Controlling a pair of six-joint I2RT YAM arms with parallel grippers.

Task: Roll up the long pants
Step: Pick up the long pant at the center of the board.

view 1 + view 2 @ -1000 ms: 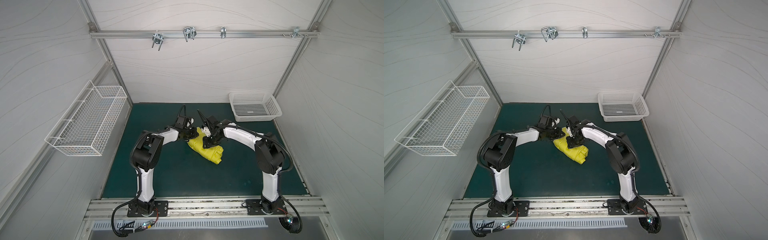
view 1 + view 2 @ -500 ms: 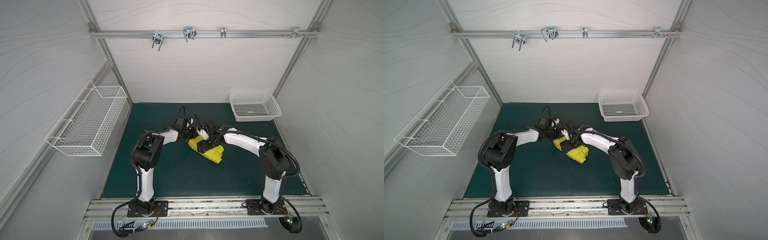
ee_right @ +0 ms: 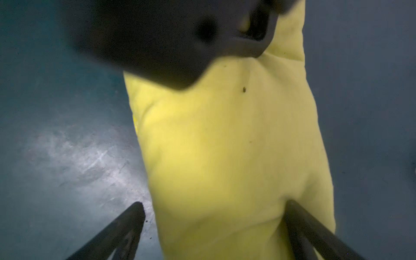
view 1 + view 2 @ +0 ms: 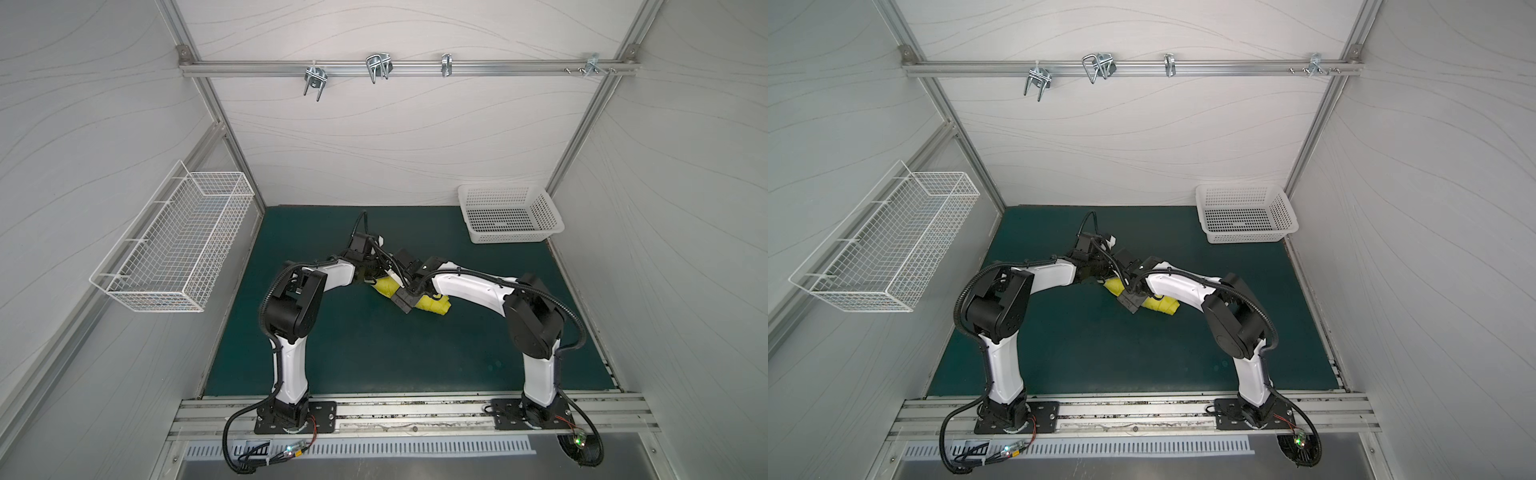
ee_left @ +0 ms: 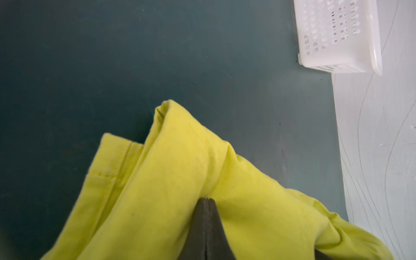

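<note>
On the mat [image 4: 374,353] lie long pants [image 4: 436,306] (partly hidden).

I am seeing the long pants [image 4: 436,306] showing plain bright yellow-green. The mat [image 4: 374,353] is looking dark blue-green. The basket [image 4: 511,237] is showing white with rows of tiny holes. The walls [image 4: 374,145] are showing pale grey with thin wavy lines.
</note>
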